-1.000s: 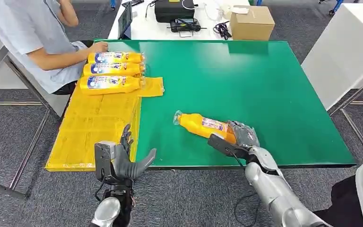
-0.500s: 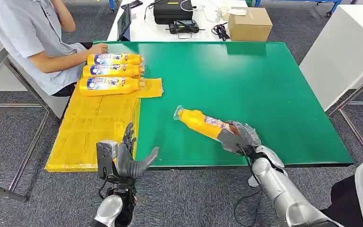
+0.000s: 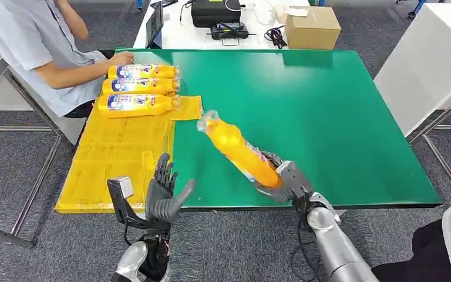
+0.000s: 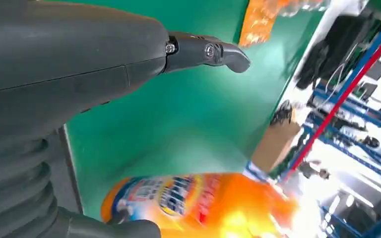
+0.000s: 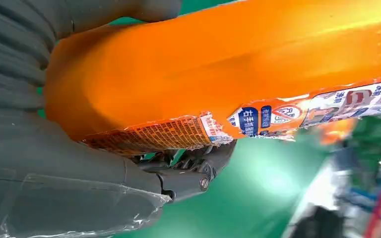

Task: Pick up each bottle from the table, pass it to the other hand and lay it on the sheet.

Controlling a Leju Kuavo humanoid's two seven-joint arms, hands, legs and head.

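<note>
Orange plastic is what the right hand (image 3: 286,179) is wrapped around: the bottle (image 3: 238,151) is gripped by its base end and is carried clear of the green bench (image 3: 329,111), tilted with its clear-capped neck pointing up and away toward the yellow sheet (image 3: 117,158). In the right wrist view the fingers (image 5: 188,171) are seen curled under the labelled body, closed firmly on it. The left hand (image 3: 164,197) is held at the near edge of the bench, palm turned toward the bottle, its fingers (image 3: 163,173) spread apart and nothing held in them.

The step in hand is judged to be the pass from right to left, with the pick-up already done. For the next move, the bottle's free middle would need to be brought between the left thumb and fingers, and the left grasp closed before the right one is released. Three bottles (image 3: 138,87) are already laid side by side at the far end of the sheet, beside a seated person (image 3: 41,47), so room nearer the robot is likely to be used.
</note>
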